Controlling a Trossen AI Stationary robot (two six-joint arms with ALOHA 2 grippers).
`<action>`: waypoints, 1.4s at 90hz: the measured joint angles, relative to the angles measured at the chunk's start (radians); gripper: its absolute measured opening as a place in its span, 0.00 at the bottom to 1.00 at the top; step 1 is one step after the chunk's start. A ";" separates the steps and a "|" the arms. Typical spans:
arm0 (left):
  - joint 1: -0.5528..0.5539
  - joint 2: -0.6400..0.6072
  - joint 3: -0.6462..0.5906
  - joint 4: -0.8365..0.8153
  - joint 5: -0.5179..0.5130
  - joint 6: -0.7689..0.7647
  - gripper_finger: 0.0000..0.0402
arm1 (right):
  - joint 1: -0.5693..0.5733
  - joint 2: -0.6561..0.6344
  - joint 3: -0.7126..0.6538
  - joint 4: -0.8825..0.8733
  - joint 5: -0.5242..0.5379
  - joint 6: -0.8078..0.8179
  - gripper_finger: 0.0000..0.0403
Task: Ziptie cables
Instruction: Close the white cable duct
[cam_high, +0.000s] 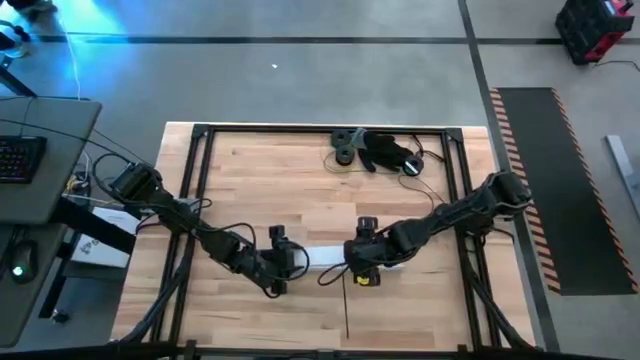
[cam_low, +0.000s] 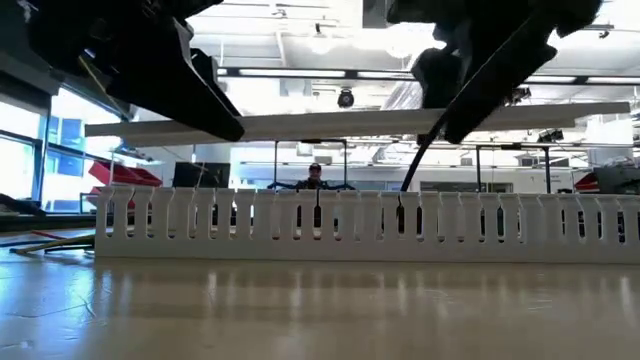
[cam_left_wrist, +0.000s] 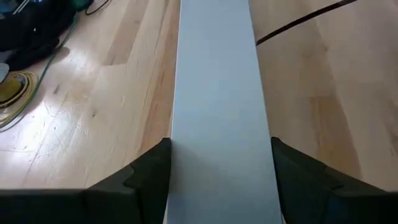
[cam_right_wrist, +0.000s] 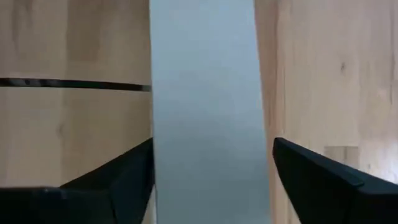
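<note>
From above, I saw my left gripper (cam_high: 288, 258) and right gripper (cam_high: 362, 262) at opposite ends of a white strip (cam_high: 322, 257) above the wooden table (cam_high: 260, 180); the cables (cam_high: 435, 190) lay near the far edge. At table height the strip (cam_low: 400, 120) hung above a slotted white duct (cam_low: 370, 225) (a person stood behind). Left wrist: fingers (cam_left_wrist: 146, 177) clamped the strip (cam_left_wrist: 217, 112). Right wrist: fingers (cam_right_wrist: 127, 174) flanked the strip (cam_right_wrist: 205, 106), touching one edge only.

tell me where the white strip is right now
High view: the white strip hangs near the table's front centre, between the left gripper and right gripper.
</note>
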 joint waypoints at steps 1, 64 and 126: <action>0.000 0.000 0.000 0.000 -0.001 0.000 0.52 | 0.000 0.000 0.000 -0.002 -0.003 0.001 0.66; -0.086 -0.143 0.000 -0.224 -0.064 -0.084 0.66 | -0.001 0.001 0.000 -0.084 0.027 0.050 0.51; -0.169 -0.192 -0.093 -0.309 -0.162 -0.505 0.31 | -0.040 0.068 0.005 -0.008 -0.080 0.029 0.51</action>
